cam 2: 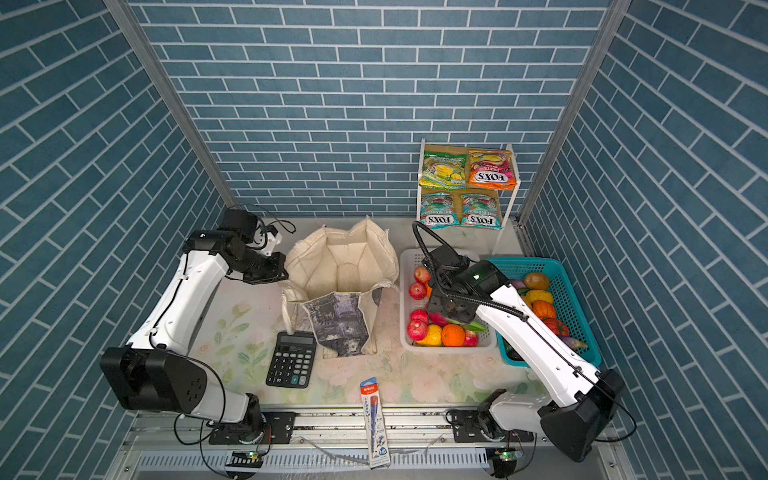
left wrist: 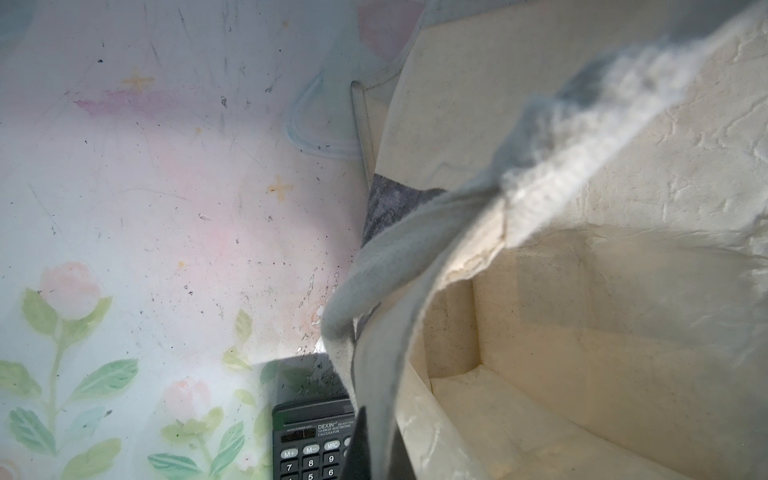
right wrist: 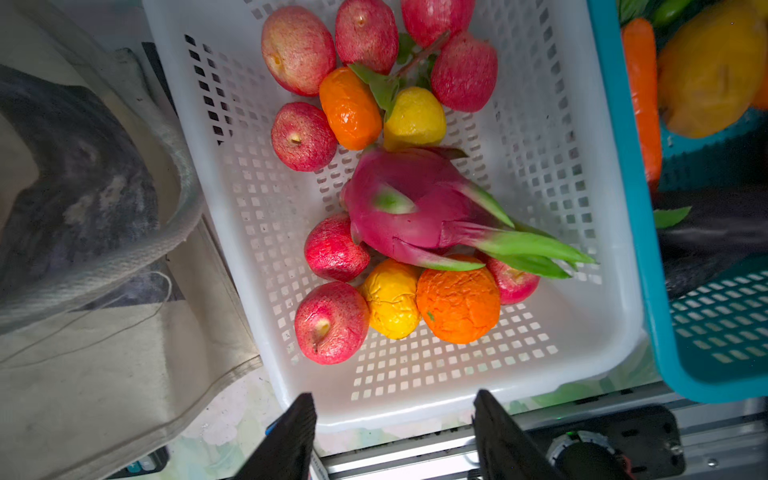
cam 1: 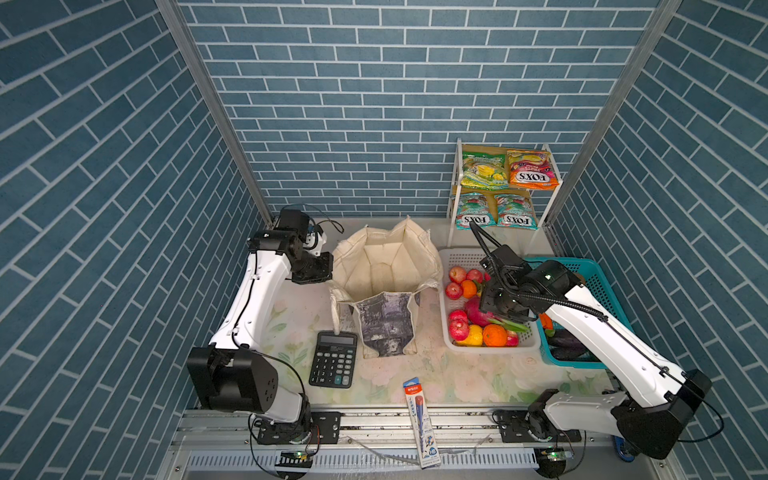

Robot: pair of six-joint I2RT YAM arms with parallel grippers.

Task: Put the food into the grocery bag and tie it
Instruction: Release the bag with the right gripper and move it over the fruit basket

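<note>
While left jaws pinch the bag (cam 1: 386, 266), your spread right jaws hang above the dragon fruit (right wrist: 411, 208), lengthwise across them.

The table (cam 1: 415, 374) carries grocery bag (cam 1: 384, 266), calculator (cam 1: 333, 360), pencil pack (cam 1: 420, 419), white basket (cam 1: 461, 257), teal basket (cam 1: 599, 282).

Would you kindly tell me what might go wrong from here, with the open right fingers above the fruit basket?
1. The dragon fruit lies wedged among other fruit in the white basket, leaves over an orange; the right gripper, fingers open, may slip or knock neighbours.
2. The grocery bag seems held only at one rim by the shut left gripper; its soft mouth could sag or tip as fruit drops in.
</note>
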